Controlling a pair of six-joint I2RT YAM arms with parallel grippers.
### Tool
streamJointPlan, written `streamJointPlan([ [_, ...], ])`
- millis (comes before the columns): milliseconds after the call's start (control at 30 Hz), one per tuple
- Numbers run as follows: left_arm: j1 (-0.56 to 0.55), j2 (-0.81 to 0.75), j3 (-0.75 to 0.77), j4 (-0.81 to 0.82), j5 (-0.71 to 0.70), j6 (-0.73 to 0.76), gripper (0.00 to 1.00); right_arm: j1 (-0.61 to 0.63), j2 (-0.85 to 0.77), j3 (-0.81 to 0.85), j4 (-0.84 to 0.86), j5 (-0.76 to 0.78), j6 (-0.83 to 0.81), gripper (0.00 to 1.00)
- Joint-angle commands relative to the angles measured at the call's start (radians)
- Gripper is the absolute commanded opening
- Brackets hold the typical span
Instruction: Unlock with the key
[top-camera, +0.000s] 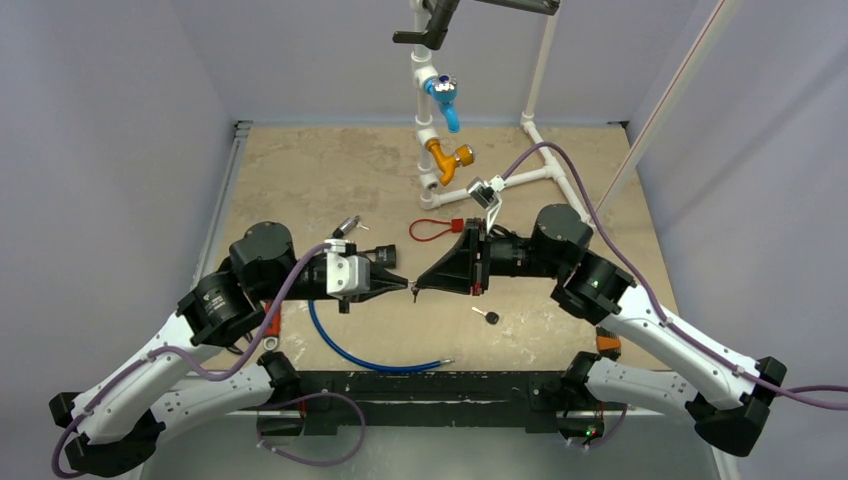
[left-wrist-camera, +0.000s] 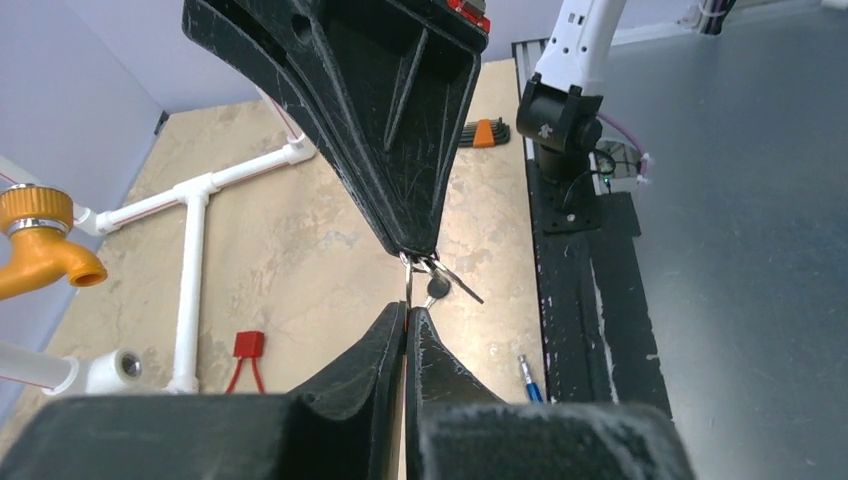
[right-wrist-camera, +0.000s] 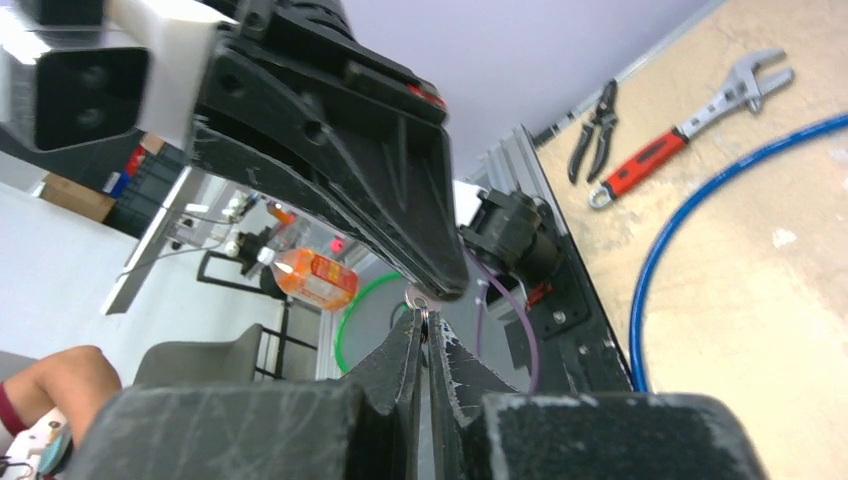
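My two grippers meet tip to tip above the middle of the table. Between the tips hangs a small key ring (left-wrist-camera: 425, 264) with silver keys. My left gripper (top-camera: 404, 287) (left-wrist-camera: 408, 312) is shut on a silver key. My right gripper (top-camera: 421, 285) (right-wrist-camera: 424, 318) is shut on the ring, its tip (left-wrist-camera: 418, 248) pointing sideways at my left jaws. The red padlock (top-camera: 458, 227) (left-wrist-camera: 248, 345) with its red cable loop lies on the table behind the grippers, apart from both.
A white pipe frame (top-camera: 540, 150) with a blue tap (top-camera: 443, 98) and an orange tap (top-camera: 445, 158) stands at the back. A blue hose (top-camera: 370, 360) curves along the front. A loose black-headed key (top-camera: 487, 317) lies front right. A wrench (right-wrist-camera: 690, 125) and pliers (right-wrist-camera: 595, 125) lie left.
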Motion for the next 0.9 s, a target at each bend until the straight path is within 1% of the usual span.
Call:
streamJointPlan([
  [0,0.003,-0.013,0.090,-0.119,0.006,0.217,0.00,0.005,0.002,0.072,-0.164,0.018,-0.080,0.04],
  [100,-0.005,-0.015,0.134,-0.221,-0.040,0.436,0.00,0.005,0.018,0.142,-0.285,0.046,-0.138,0.25],
  [133,-0.009,-0.016,0.147,-0.246,-0.059,0.498,0.00,0.005,0.019,0.156,-0.302,0.047,-0.144,0.27],
  [167,-0.010,-0.017,0.157,-0.260,-0.076,0.542,0.00,0.004,0.019,0.167,-0.310,0.049,-0.148,0.23],
  [200,-0.012,-0.015,0.169,-0.277,-0.080,0.574,0.00,0.005,0.017,0.170,-0.303,0.053,-0.155,0.13],
  [233,-0.013,-0.013,0.179,-0.287,-0.076,0.584,0.00,0.005,0.015,0.166,-0.290,0.058,-0.154,0.08],
  [267,-0.018,-0.010,0.186,-0.290,-0.073,0.582,0.00,0.004,0.016,0.163,-0.282,0.058,-0.149,0.12],
  [333,-0.027,-0.011,0.189,-0.310,-0.067,0.617,0.00,0.005,0.023,0.163,-0.285,0.063,-0.146,0.38],
  [367,-0.036,-0.016,0.186,-0.321,-0.073,0.656,0.00,0.005,0.021,0.163,-0.286,0.071,-0.151,0.44],
  [467,-0.074,-0.059,0.146,-0.333,-0.111,0.861,0.00,0.004,-0.006,0.152,-0.244,0.067,-0.123,0.48],
  [567,-0.130,-0.130,0.065,-0.331,-0.137,1.148,0.00,0.004,-0.005,0.166,-0.201,0.059,-0.114,0.53],
  [600,-0.145,-0.150,0.041,-0.335,-0.145,1.290,0.00,0.004,0.003,0.168,-0.184,0.046,-0.110,0.53],
  [633,-0.158,-0.171,0.012,-0.330,-0.148,1.398,0.00,0.004,0.014,0.167,-0.167,0.034,-0.108,0.54],
  [700,-0.168,-0.222,-0.063,-0.262,-0.131,1.579,0.00,0.004,0.034,0.149,-0.121,0.013,-0.094,0.54],
  [800,-0.170,-0.276,-0.158,-0.180,-0.087,1.788,0.00,0.004,0.065,0.097,0.005,-0.036,-0.036,0.54],
  [867,-0.170,-0.291,-0.185,-0.150,-0.070,1.850,0.00,0.004,0.089,0.058,0.107,-0.089,0.021,0.55],
])
